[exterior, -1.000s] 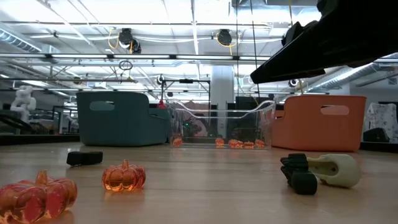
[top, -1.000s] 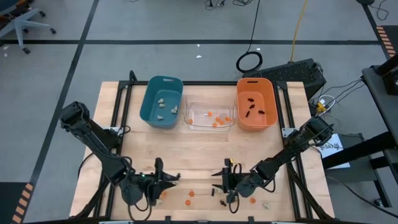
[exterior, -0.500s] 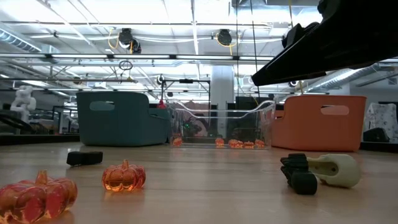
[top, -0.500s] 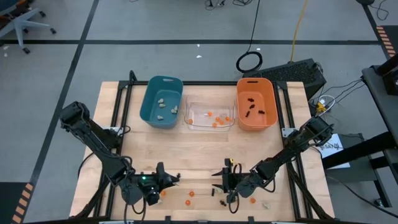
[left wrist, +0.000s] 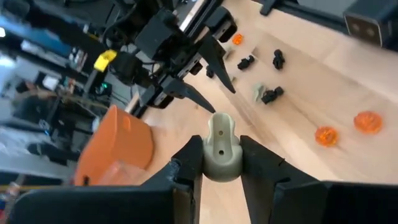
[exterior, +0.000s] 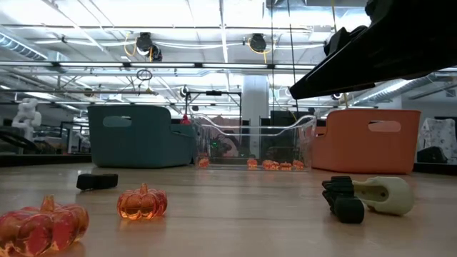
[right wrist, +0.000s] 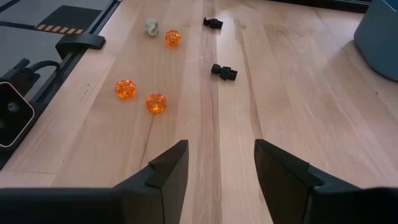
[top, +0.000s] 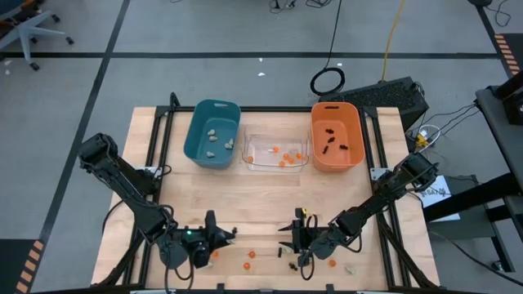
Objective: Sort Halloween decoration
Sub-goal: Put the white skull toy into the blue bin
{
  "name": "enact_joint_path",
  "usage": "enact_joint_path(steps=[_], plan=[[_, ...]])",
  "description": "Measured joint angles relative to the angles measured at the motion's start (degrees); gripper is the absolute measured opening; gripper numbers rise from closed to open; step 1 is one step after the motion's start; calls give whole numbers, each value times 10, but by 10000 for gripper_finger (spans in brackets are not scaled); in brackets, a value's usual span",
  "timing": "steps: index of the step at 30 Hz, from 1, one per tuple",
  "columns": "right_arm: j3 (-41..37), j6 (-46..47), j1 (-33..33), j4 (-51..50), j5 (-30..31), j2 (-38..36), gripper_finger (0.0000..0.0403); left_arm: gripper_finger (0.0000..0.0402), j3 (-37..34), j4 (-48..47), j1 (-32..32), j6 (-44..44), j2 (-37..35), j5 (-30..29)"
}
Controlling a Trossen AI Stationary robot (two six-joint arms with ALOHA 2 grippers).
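Overhead, three bins stand in a row in the upper middle of the frame on the wooden desk [top: 270,200]: a teal bin [top: 212,133] holding pale lumps, a clear bin [top: 276,153] holding small orange pieces, and an orange bin [top: 336,135] holding black spidery pieces. Unsorted trinkets lie along the lower edge of the frame. The left hand [top: 211,237] sits at lower left of centre; its wrist view shows it pinching a pale beige lump [left wrist: 221,149] between both fingers [left wrist: 185,168], clear of the desk. The right hand [top: 297,241] sits at lower centre, just right of the left one, its fingers [right wrist: 166,168] spread with nothing between them. Beyond them in the right wrist view lie three orange pumpkins [right wrist: 156,102], two black spiders [right wrist: 224,71] and one pale lump [right wrist: 152,26]. In the low view, two orange pumpkins [exterior: 142,203] occupy the lower left, a black piece [exterior: 97,181] lies behind them, and a pale lump touching a black spider [exterior: 370,195] rests at lower right.
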Motion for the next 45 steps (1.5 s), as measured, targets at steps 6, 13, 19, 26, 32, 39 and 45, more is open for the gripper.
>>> enact_joint_path(steps=[6,13,19,26,32,39,45], plan=[[0,0,0,0,0,0,167,79,0,3,0,-143,0,0],[0,0,0,2,1,0,167,79,0,3,0,-405,0,-1],[0,0,0,2,1,0,167,79,0,1,0,-551,0,6],[0,0,0,11,2,0,167,79,0,1,0,-639,0,8],[0,0,0,11,2,0,167,80,0,-3,12,-605,-4,30],[0,-4,0,11,3,0,167,80,4,-106,77,-576,-71,68],[0,-16,0,11,3,0,167,80,21,-292,192,-578,-147,65]])
